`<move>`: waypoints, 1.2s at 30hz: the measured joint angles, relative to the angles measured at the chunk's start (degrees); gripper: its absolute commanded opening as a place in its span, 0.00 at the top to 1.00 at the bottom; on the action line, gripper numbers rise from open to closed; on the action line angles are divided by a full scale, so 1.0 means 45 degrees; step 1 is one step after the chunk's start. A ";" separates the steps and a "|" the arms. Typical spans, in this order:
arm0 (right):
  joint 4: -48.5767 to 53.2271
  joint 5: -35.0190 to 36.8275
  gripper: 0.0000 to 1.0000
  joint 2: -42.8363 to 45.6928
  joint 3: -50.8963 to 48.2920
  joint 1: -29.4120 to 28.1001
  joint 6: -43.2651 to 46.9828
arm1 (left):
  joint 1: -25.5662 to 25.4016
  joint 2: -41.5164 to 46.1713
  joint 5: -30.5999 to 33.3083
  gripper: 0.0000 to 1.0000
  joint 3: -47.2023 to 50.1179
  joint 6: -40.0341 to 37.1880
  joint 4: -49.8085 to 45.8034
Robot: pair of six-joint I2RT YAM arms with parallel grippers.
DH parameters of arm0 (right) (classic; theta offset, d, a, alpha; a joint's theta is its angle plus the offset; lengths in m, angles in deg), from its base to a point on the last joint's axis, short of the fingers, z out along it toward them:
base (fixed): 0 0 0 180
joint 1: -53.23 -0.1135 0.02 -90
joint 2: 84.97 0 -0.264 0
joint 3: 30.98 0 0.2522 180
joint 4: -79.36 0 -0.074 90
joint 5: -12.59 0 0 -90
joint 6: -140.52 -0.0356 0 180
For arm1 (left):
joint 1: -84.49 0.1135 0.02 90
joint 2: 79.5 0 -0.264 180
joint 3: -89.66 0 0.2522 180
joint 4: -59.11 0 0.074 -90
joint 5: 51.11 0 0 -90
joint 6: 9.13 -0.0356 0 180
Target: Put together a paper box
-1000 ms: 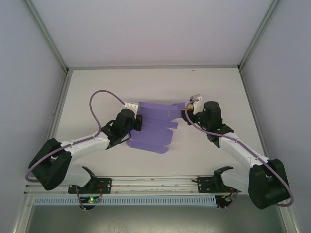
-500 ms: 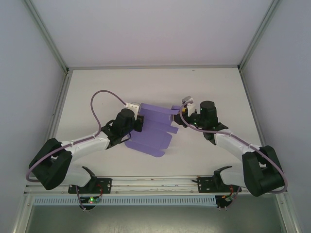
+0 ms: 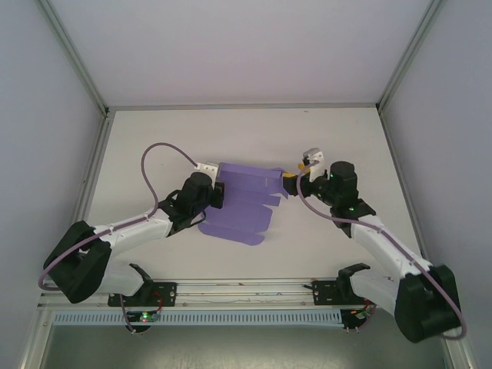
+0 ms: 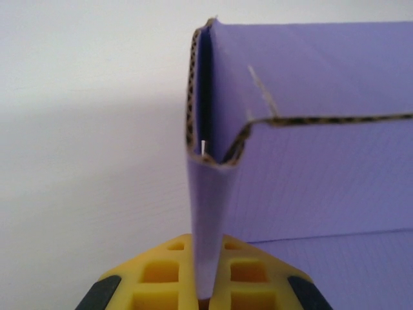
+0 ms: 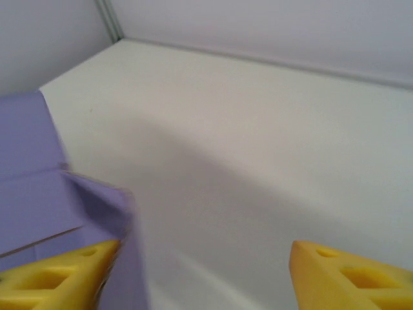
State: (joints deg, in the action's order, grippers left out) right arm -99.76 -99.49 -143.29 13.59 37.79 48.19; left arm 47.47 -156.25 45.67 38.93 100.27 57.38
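Note:
The paper box (image 3: 242,206) is a lavender card sheet lying partly folded mid-table, with its far panel raised as a wall. My left gripper (image 3: 219,192) is at the sheet's left end. In the left wrist view it (image 4: 208,244) is shut on an upright flap at the corner of the raised wall (image 4: 310,174). My right gripper (image 3: 296,178) is at the box's right end, open wide. In the right wrist view a purple flap (image 5: 126,258) stands against its left finger (image 5: 58,271), while the right finger (image 5: 348,271) is far off over bare table.
The white table (image 3: 346,138) is walled by grey panels, with a metal frame rail (image 3: 246,106) along the far edge. A purple cable (image 3: 157,154) loops up from the left arm. Both arm bases sit at the near edge.
My right gripper has opened wide and let go of the right-end flap, after pushing left and drawing back right. The sheet swung a little and returned. The left gripper stayed shut on its flap.

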 measured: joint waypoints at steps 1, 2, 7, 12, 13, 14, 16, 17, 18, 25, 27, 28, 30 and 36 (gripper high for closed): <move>0.0034 0.0112 0.19 0.0355 -0.0053 0.0029 -0.0063 | 0.0000 0.0000 0.0092 1.00 0.0000 -0.0010 -0.0044; 0.0097 0.0306 0.18 0.0724 -0.0078 0.0053 -0.0083 | 0.0000 0.0000 0.0175 1.00 0.0000 -0.0015 -0.0131; 0.0087 0.0719 0.15 0.1185 -0.0063 0.0044 -0.0209 | 0.0000 -0.0005 0.0267 1.00 0.0000 -0.0015 -0.0306; 0.0194 0.0704 0.15 -0.0029 0.0350 -0.0219 -0.0185 | 0.0000 -0.0005 0.0262 1.00 0.0000 -0.0015 -0.0306; 0.0214 0.0665 0.15 -0.0350 0.0481 -0.0355 -0.0160 | 0.0000 -0.0005 0.0267 1.00 -0.0005 -0.0015 -0.0316; 0.0199 0.0646 0.15 -0.0627 0.0593 -0.0471 -0.0146 | 0.0000 -0.0005 0.0277 1.00 -0.0005 -0.0015 -0.0355; 0.0199 0.0646 0.15 -0.1035 0.0772 -0.0661 -0.0073 | 0.0005 -0.0024 0.0457 1.00 -0.0005 -0.0015 -0.0593; 0.0199 0.0636 0.15 -0.1209 0.0845 -0.0753 -0.0039 | 0.0015 -0.0053 0.0549 1.00 -0.0005 -0.0015 -0.0646; 0.0209 0.0636 0.15 -0.1350 0.0908 -0.0835 0.0019 | 0.0019 -0.0073 0.0622 1.00 -0.0005 -0.0010 -0.0729; 0.1360 0.1384 0.15 -0.1943 0.1472 -0.1826 0.1083 | 0.0141 -0.0199 0.1180 1.00 -0.0107 0.0000 -0.1477; 0.1943 0.1821 0.15 -0.2055 0.1719 -0.2186 0.1496 | 0.0165 -0.0301 0.1326 1.00 -0.0291 -0.0005 -0.1734; 0.2234 0.2055 0.15 -0.2123 0.1851 -0.2327 0.1676 | 0.0170 -0.0330 0.1379 1.00 -0.0379 -0.0010 -0.1841; 0.2754 0.2404 0.13 -0.2302 0.2127 -0.2516 0.2001 | 0.0170 -0.0345 0.1447 1.00 -0.0457 -0.0015 -0.1957; 0.3147 0.2846 0.02 -0.3167 0.2657 -0.3264 0.2550 | 0.0141 -0.0471 0.0899 1.00 -0.0806 0.0049 -0.2001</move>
State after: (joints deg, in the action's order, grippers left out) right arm -85.60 -86.68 -157.54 25.54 23.10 59.66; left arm 48.10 -158.37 49.72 35.30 100.49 48.38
